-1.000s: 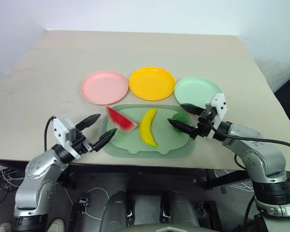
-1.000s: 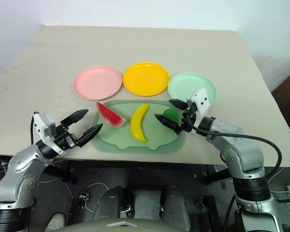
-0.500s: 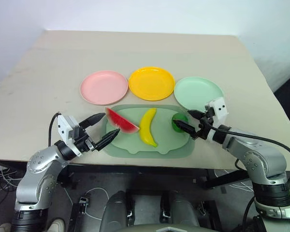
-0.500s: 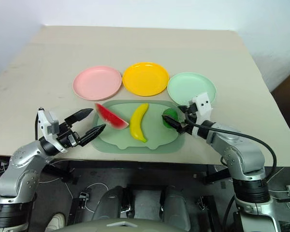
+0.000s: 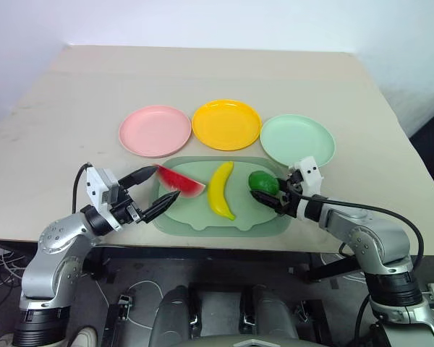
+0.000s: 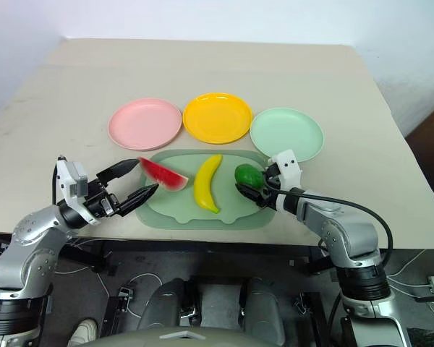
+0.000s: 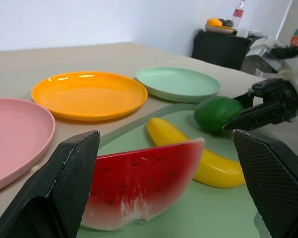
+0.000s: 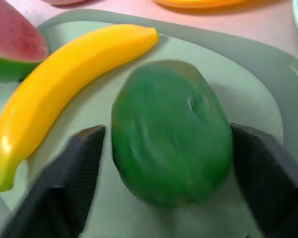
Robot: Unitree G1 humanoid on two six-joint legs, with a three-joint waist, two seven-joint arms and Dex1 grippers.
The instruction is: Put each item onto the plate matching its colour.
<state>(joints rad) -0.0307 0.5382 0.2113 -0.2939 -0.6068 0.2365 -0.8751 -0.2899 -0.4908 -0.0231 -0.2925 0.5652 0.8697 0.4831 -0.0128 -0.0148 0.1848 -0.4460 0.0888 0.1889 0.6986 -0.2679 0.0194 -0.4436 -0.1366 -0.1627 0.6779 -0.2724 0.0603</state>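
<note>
A beige desk point(image 5: 224, 79) stands against a pale wall, carrying a pale green tray point(image 5: 202, 220) at its near edge and three round plates in a row just behind the tray.

The right gripper point(image 5: 278, 194) has its two black fingers point(image 8: 64, 168) set on either side of the dark-green fruit point(image 5: 263, 182), one at each flank as the right wrist view shows; the fruit sits between them on the tray, and whether they actually press it I cannot tell (the gap at each side is hard to read). The fruit lies at the tray's right end, just in front of the mint green plate point(image 5: 297, 140).

The left gripper point(image 5: 153, 189) hangs at the tray's left edge with its fingers point(image 7: 64, 193) spread wide and holding nothing. The watermelon wedge point(image 5: 179, 181) lies just beyond their tips, red face up, green rind towards the tray floor, at the left end of the tray. In the left wrist view the wedge fills the space between the two fingers, not touched by either.

The yellow banana point(image 5: 220, 190) lies crosswise in the middle of the tray, between wedge and fruit, apart from both.

Behind, from left to right: the pink plate point(image 5: 155, 131), the yellow plate point(image 5: 226, 124) and the mint green one, each bare.
</note>
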